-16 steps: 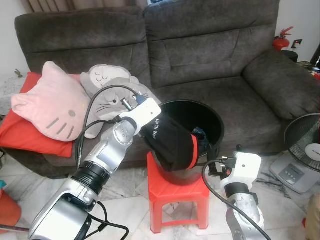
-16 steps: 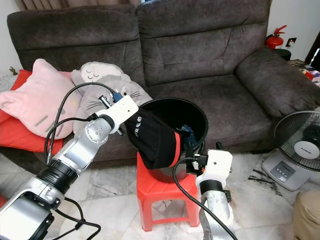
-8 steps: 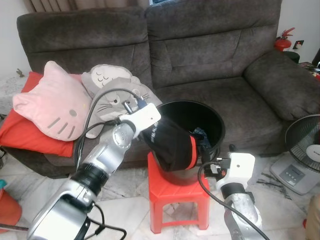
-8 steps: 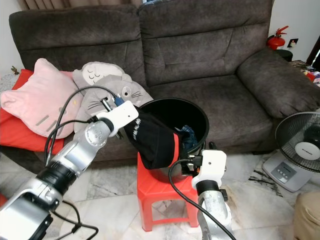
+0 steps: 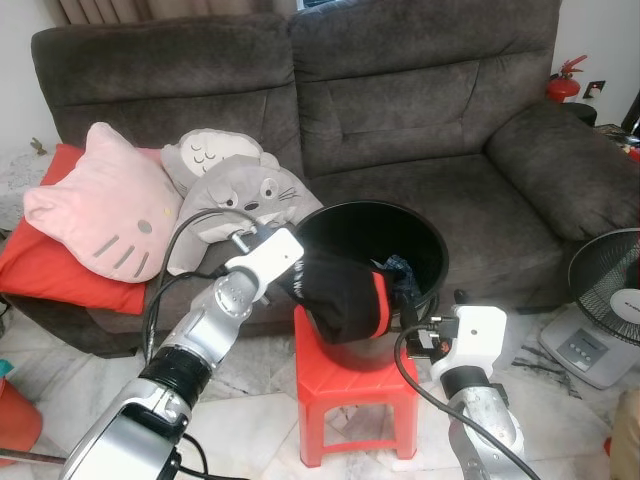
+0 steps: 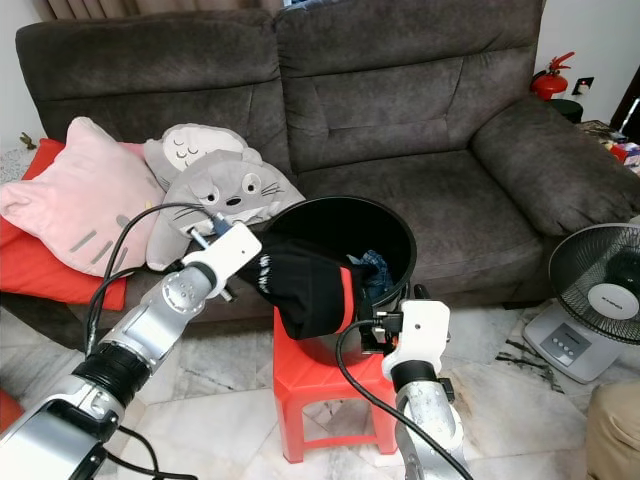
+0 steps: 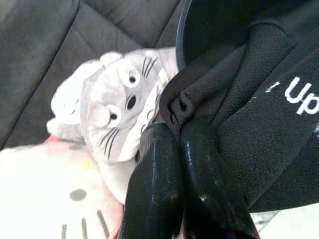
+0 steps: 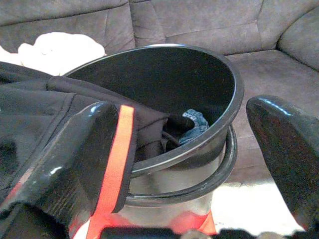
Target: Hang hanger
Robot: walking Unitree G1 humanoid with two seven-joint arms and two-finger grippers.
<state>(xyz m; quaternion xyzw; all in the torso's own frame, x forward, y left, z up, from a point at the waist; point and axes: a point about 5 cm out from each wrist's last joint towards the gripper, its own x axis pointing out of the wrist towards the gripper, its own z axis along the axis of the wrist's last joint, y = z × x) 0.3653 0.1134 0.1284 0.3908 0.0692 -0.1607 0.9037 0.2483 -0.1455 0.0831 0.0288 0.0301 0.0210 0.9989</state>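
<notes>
Dark brown sofa [image 5: 400, 110] fills the background from nine to three o'clock, with pale marbled floor tiles [image 5: 250, 420] in front of it. On its seat toward nine o'clock lies a red cushion [image 5: 40, 270], and on that a pink cat-face pillow [image 5: 100, 205]; just beside the pillow, toward the centre, sits a grey cat plush [image 5: 235, 195]. At three o'clock a standing fan [image 5: 610, 290] is near the sofa arm, and a red fire extinguisher [image 5: 562, 80] shows at two o'clock behind it.

At the centre a red plastic stool [image 5: 355, 395] stands on the tiles and carries a black bucket [image 5: 425, 235]. A black garment [image 5: 335, 290] with white lettering and a red band hangs over the bucket's rim at its nine o'clock side, partly spilling outside. Blue fabric [image 8: 195, 122] lies inside the bucket. No hanger can be made out in any view.

Left gripper [image 7: 175, 130] reaches in from eight o'clock, its fingers together and pinching a fold of the black garment at the rim. Right gripper [image 8: 192, 149] hovers at five o'clock of the bucket, just beside its wall, fingers spread wide apart and empty.
</notes>
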